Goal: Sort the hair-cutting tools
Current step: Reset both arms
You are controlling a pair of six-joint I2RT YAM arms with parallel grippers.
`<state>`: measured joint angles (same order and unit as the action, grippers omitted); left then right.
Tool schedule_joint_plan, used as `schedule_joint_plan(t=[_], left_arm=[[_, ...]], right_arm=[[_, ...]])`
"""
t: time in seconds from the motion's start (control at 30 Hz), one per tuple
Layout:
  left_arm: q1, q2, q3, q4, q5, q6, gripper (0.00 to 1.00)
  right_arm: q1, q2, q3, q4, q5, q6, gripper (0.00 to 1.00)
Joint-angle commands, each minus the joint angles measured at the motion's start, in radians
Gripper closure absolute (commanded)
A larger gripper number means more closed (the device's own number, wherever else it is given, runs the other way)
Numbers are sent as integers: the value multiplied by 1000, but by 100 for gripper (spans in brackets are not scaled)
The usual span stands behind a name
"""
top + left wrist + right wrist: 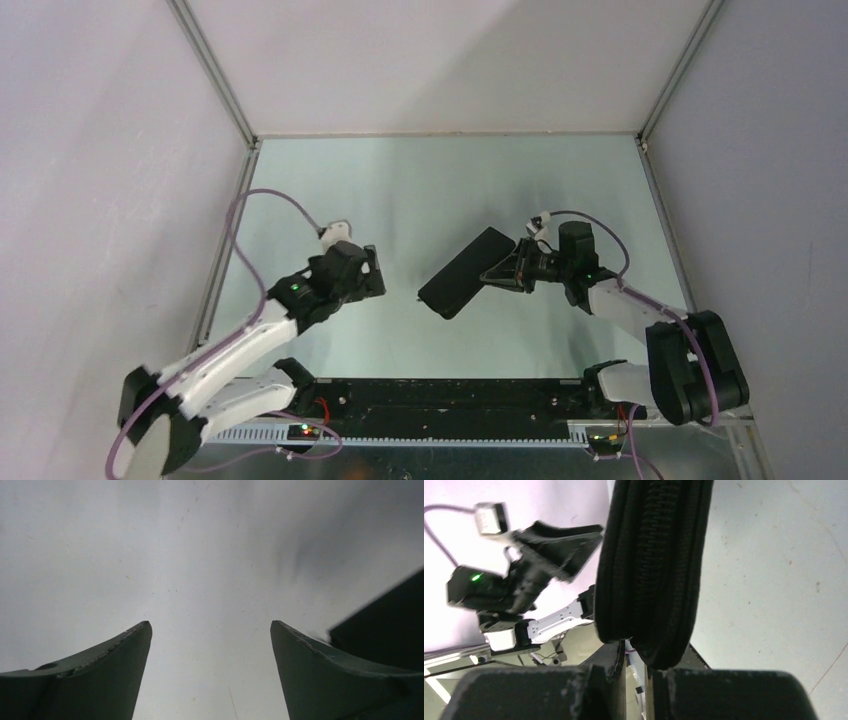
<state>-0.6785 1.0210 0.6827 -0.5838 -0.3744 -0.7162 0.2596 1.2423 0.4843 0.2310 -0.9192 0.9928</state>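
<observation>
None of the hair-cutting tools shows in any view. A black rectangular zip case [463, 273] is held tilted over the middle of the table, and my right gripper [507, 271] is shut on its right end. In the right wrist view the case [654, 555] rises straight up from my nearly closed gripper [639, 667]. My left gripper [377, 270] stands open just left of the case, apart from it. The left wrist view has only bare tabletop between the wide-apart fingers of that gripper [210, 625], and a corner of the case [390, 620] shows at the right.
The pale green table [440, 180] is fenced by white walls at the left, back and right, with metal rails along its edges. The left arm [524, 585] appears beyond the case in the right wrist view. A black base bar [450, 395] runs along the near edge.
</observation>
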Motion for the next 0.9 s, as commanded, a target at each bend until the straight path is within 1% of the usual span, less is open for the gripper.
schedule_joint_plan(t=[0.0,0.1,0.13,0.23,0.27,0.3,0.33,0.37,0.4,0.43,0.47,0.5,0.53,0.57,0.6,0.63,0.67,0.73,0.77,0.8,0.83,0.87], left_arm=[[18,-206,30,-70,-129,30,3],[34,-353,47,-127,-171,51,0],[37,-381,51,-159,-200,55,0],[40,-509,63,-214,-257,73,0],[40,-532,65,-237,-287,76,0],[39,-578,66,-247,-301,82,0],[40,-599,66,-264,-326,86,0],[39,-643,66,-271,-338,91,0],[40,-663,65,-283,-361,94,0],[40,-700,65,-288,-371,103,0],[40,-718,64,-296,-391,106,0],[40,-748,64,-299,-400,115,0],[39,-764,64,-299,-417,119,0],[40,-794,64,-300,-424,131,0],[40,-807,63,-297,-441,136,0],[39,-834,65,-296,-462,143,0],[39,-860,65,-292,-472,151,0],[40,-894,71,-281,-496,168,0],[39,-905,79,-274,-508,174,0],[39,-925,82,-271,-515,188,0],[39,-934,90,-261,-523,198,0],[40,-948,97,-257,-528,210,0]], right_arm=[[35,87,83,65,41,-82,97],[54,180,99,91,70,-102,90],[55,195,107,89,89,-119,84],[48,249,120,33,128,-167,76],[36,253,126,-4,154,-197,70],[29,250,128,-29,170,-217,67],[12,245,133,-86,206,-258,56],[1,223,136,-116,225,-278,50],[-25,211,136,-175,264,-317,21],[-40,172,137,-201,305,-356,11],[-70,146,138,-283,331,-377,3],[-84,90,141,-319,386,-421,2],[-106,55,144,-393,414,-441,1],[-114,-22,149,-429,478,-481,1],[-124,-64,153,-494,511,-498,1],[-127,-150,166,-528,579,-529,1],[-129,-195,173,-593,615,-543,1],[-132,-372,204,-678,715,-572,1],[-133,-413,227,-704,780,-586,1],[-133,-493,241,-748,811,-594,1],[-133,-529,270,-783,869,-607,1],[-133,-599,298,-799,894,-614,1]])
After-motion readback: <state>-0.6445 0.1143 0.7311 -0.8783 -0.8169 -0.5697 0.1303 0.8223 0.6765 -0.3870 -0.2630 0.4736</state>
